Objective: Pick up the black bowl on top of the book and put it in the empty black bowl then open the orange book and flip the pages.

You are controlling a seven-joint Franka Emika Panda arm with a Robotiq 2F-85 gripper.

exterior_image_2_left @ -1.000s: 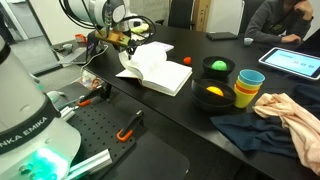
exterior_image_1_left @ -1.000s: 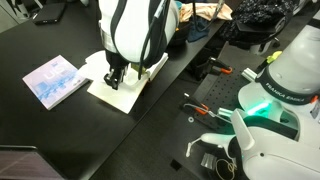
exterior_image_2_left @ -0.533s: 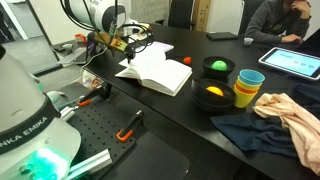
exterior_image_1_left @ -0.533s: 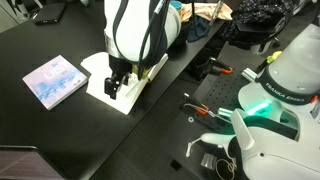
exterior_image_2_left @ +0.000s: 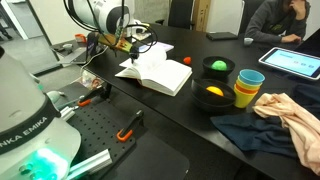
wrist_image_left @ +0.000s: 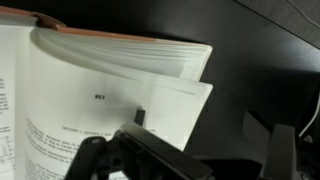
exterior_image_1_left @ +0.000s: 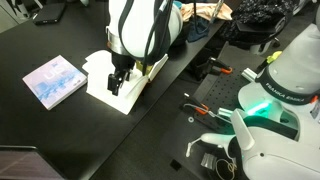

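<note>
So the orange book (exterior_image_2_left: 158,72) is lying open on the dark table (exterior_image_2_left: 150,112), white pages up. The gripper (exterior_image_2_left: 124,44) is right over one edge of it in both exterior views. From the wrist view the gripper (wrist_image_left: 185,158) is released: the two fingers (wrist_image_left: 92,158) stand wide apart just above the printed page, with nothing pinched between them. I honestly can't tell if they brush the paper. In that same view a thick wad of pages arches up, and a sliver of orange cover peeks out at the book's top left edge. The black bowl (exterior_image_2_left: 209,97) with the yellow ball sits on the table just off the book's corner, on the side away from the gripper. Whether a second bowl is tucked under it I can't make out. Another black bowl with a green ball (exterior_image_2_left: 216,67) sits near it, further back from the book. A stack of yellow and blue cups (exterior_image_2_left: 247,88) is just beside both bowls. A thin pale blue book (exterior_image_1_left: 55,80) lies close beside the orange one, not touching it.
</note>
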